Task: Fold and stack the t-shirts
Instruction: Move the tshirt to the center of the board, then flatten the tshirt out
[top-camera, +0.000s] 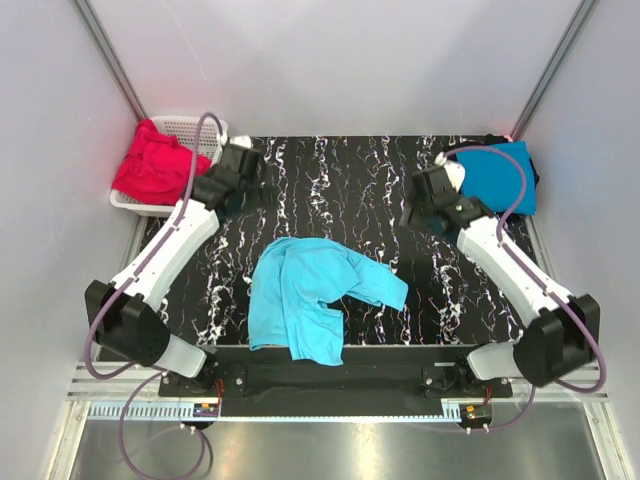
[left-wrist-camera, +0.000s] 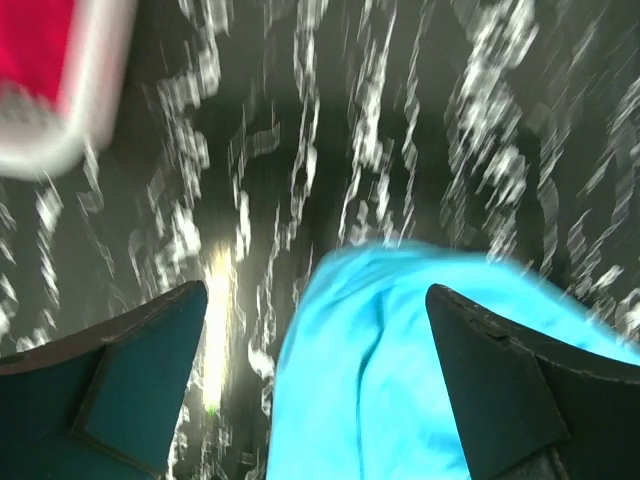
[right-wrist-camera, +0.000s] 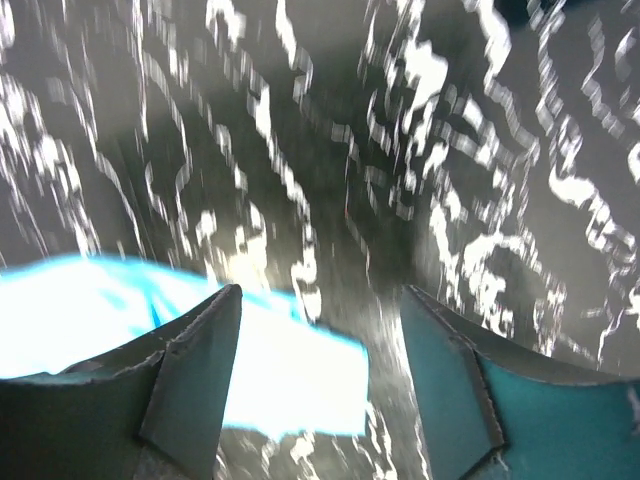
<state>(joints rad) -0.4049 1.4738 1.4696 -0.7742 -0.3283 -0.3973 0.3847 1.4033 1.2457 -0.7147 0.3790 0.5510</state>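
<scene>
A light turquoise t-shirt (top-camera: 310, 295) lies crumpled on the black marbled table near the front middle. Red t-shirts (top-camera: 155, 165) are heaped in the white basket (top-camera: 190, 128) at the far left. A deeper blue t-shirt (top-camera: 500, 175) lies flat at the far right, with a dark edge showing under it. My left gripper (top-camera: 238, 185) hovers over the table beside the basket, open and empty, and the turquoise shirt (left-wrist-camera: 400, 380) shows below its jaws (left-wrist-camera: 315, 292). My right gripper (top-camera: 425, 210) hangs near the blue shirt, open and empty (right-wrist-camera: 320, 293), with the turquoise sleeve (right-wrist-camera: 290, 370) below it.
White walls and metal frame posts (top-camera: 110, 55) close in the table on three sides. The basket's rim (left-wrist-camera: 90, 90) shows blurred at the upper left of the left wrist view. Both wrist views are smeared by motion.
</scene>
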